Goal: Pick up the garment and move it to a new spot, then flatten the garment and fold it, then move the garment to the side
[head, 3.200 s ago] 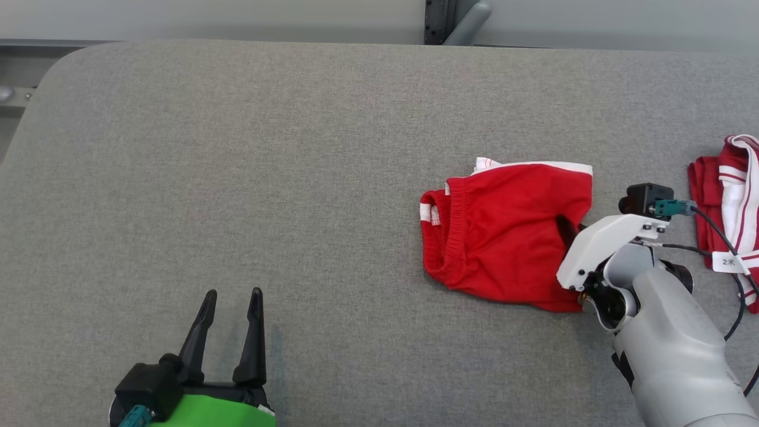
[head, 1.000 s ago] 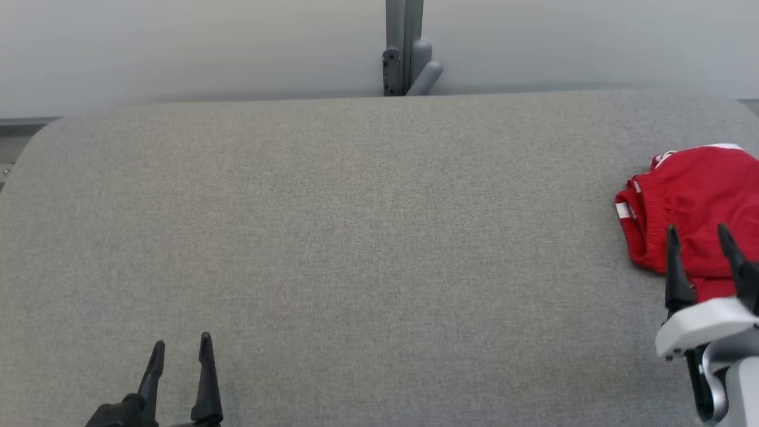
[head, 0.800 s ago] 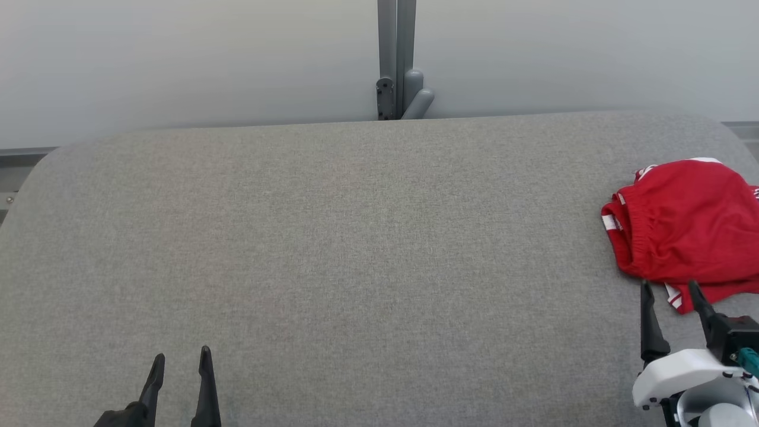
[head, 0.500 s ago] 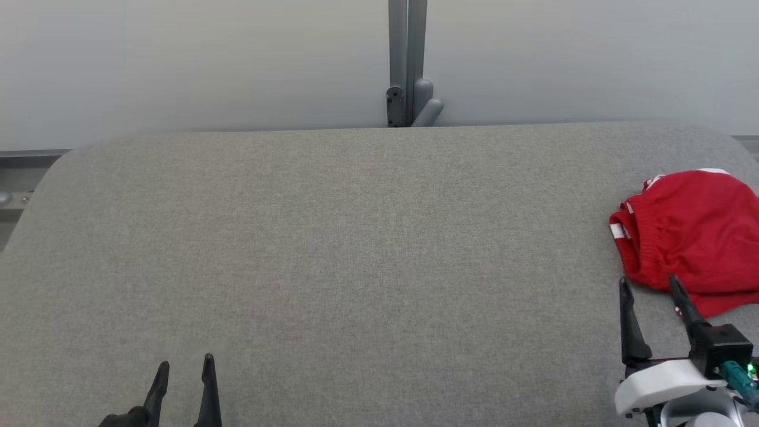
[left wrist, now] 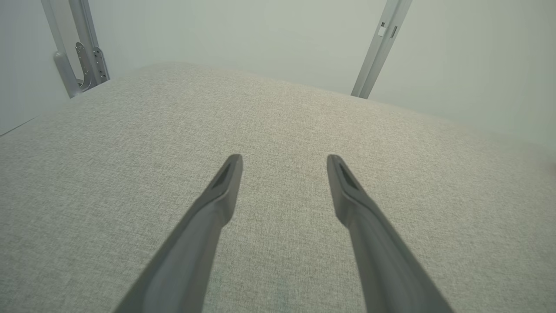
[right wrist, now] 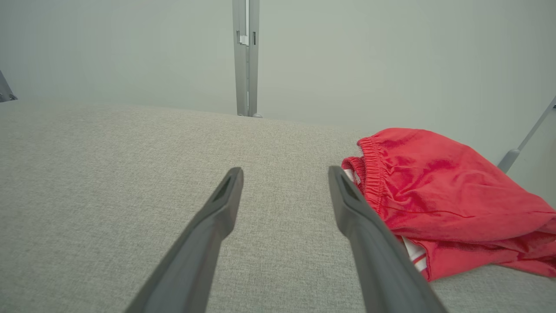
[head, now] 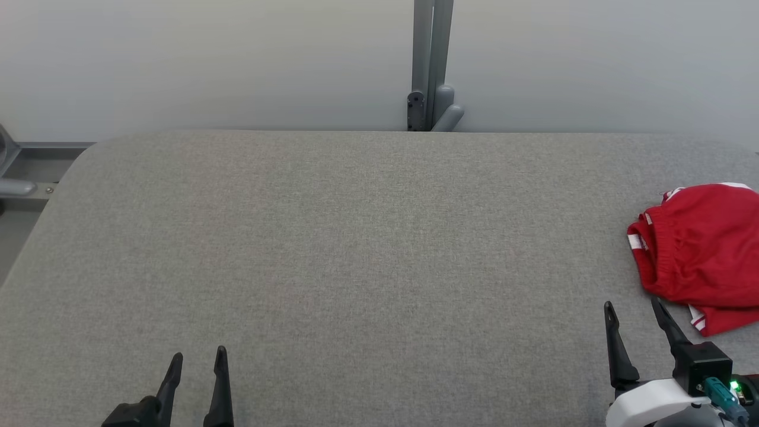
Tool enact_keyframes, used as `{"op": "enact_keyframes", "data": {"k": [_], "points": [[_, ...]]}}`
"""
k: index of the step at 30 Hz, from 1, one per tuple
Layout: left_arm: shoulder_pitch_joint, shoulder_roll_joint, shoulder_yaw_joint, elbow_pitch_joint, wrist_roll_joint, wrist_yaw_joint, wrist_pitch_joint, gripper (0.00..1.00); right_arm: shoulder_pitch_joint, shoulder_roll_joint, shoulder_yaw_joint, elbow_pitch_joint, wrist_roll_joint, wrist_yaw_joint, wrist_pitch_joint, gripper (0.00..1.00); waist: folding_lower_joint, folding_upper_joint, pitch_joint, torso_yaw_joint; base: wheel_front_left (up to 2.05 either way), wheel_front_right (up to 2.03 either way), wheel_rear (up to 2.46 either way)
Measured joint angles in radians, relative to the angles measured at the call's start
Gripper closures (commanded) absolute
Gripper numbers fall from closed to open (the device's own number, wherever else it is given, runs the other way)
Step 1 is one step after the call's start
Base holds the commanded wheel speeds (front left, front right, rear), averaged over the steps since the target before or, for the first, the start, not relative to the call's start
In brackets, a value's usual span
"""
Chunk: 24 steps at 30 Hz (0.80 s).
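Your right gripper (head: 631,302) has drawn back off the red shorts (head: 705,255). At the left, your left gripper (head: 199,353) stands wide and empty over the grey padded table (head: 356,237). The right one, also wide and empty, is just beside the shorts, which lie folded near the table's right end.

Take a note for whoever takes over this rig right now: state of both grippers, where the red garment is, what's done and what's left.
Left gripper: open, empty, over bare table at the near left.
Right gripper: open, empty, fingers close beside the red garment, not gripping it.
Garment: lies in a rough fold at the table's right side, waistband toward the middle, a white-striped edge poking out underneath.
Done: it looks folded and set aside.
Left: probably only a check; tidy the fold if it must be neat.
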<state>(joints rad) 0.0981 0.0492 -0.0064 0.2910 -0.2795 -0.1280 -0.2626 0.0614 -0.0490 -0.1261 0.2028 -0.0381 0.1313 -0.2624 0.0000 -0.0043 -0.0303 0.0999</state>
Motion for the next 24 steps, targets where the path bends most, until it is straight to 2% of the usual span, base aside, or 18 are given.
{"op": "enact_keyframes", "data": {"k": [13,22,23,24], "points": [[-0.005,-0.002,-0.014,0.002,-0.014,-0.001,0.0,0.0,0.005,-0.001,0.001,0.002,0.001,-0.002,0.0,0.0,0.0,0.0,-0.003,-0.015,0.0,0.0,0.0],[-0.008,0.0,-0.028,0.005,-0.016,-0.003,-0.002,0.0,0.006,-0.001,0.009,-0.011,-0.002,0.0,0.0,0.0,0.0,0.0,-0.001,-0.071,0.0,0.0,0.0],[-0.006,-0.002,-0.029,0.011,-0.016,-0.003,-0.001,1.0,0.006,0.001,0.01,-0.006,-0.003,0.0,0.0,1.0,0.0,0.0,-0.001,-0.071,0.0,0.0,0.0],[-0.001,-0.003,-0.03,0.018,-0.018,-0.003,-0.002,1.0,0.008,0.005,0.011,0.003,-0.002,0.0,0.001,1.0,0.0,0.0,-0.001,-0.071,0.0,0.0,0.0]]}}
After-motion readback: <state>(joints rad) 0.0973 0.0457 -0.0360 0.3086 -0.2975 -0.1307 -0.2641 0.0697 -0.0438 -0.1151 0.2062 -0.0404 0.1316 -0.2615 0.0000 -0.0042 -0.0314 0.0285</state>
